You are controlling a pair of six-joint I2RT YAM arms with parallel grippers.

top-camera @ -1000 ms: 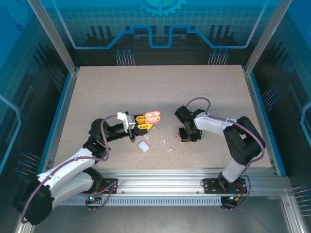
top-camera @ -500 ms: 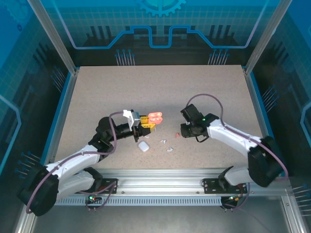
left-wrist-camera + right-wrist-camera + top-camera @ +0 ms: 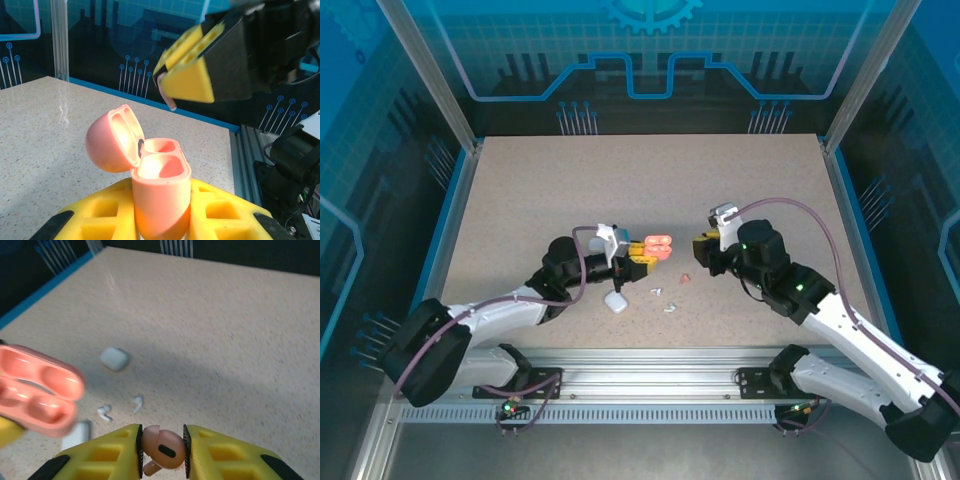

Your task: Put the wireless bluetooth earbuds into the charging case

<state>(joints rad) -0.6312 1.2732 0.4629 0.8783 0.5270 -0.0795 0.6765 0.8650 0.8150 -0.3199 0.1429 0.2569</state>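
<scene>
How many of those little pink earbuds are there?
2. One pink earbud is pinched in the right gripper; the other lies on the table nearby. More may be hidden.

Pink case open, lid tilted back, wells empty; pink earbud pinched between right fingers; white earbuds lying loose.

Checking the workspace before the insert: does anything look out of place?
Only loose pieces: tiny white earbuds lie scattered on the table near a closed white case, and one pink earbud lies apart from them. The open pink case looks undamaged.
</scene>
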